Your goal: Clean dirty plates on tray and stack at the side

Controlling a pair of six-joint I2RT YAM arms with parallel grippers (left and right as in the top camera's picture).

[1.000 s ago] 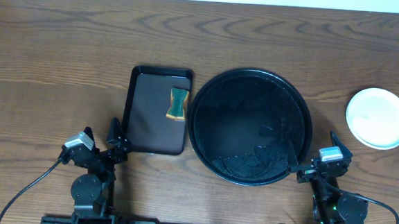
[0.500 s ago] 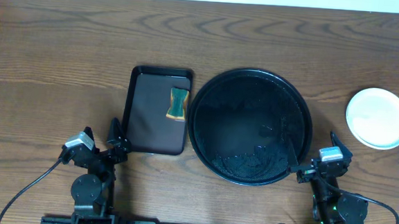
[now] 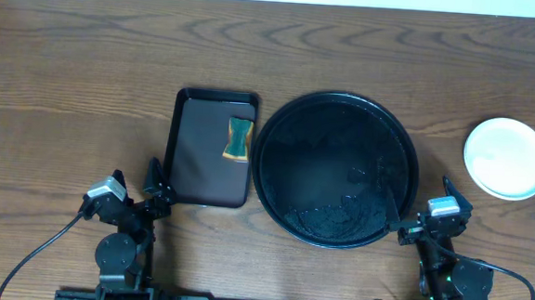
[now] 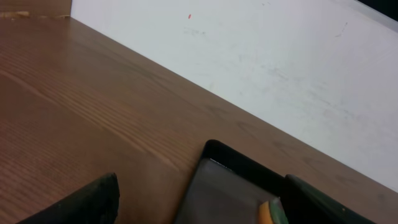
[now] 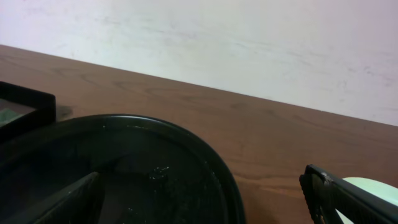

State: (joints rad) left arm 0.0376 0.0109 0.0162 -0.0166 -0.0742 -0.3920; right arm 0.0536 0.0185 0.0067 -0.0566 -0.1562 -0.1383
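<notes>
The tray [image 3: 340,103] lies near 2 low, tucked-back arms, left hand [image 4: 200,180] and right hand [image 5: 202,174] both spread apart.

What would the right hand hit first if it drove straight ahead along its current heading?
The white wall at the back: the open right hand points level, above the black tray. How far above is unclear from these views, but it would pass over the low rim.

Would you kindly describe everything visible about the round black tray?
The round black tray is large, glossy and plastic-looking, with a low raised rim. It lies flat on the wooden table, its left edge close beside the rectangular tray; contact is unclear. Wet-looking streaks mark its front part, and no plate sits on it.
</notes>
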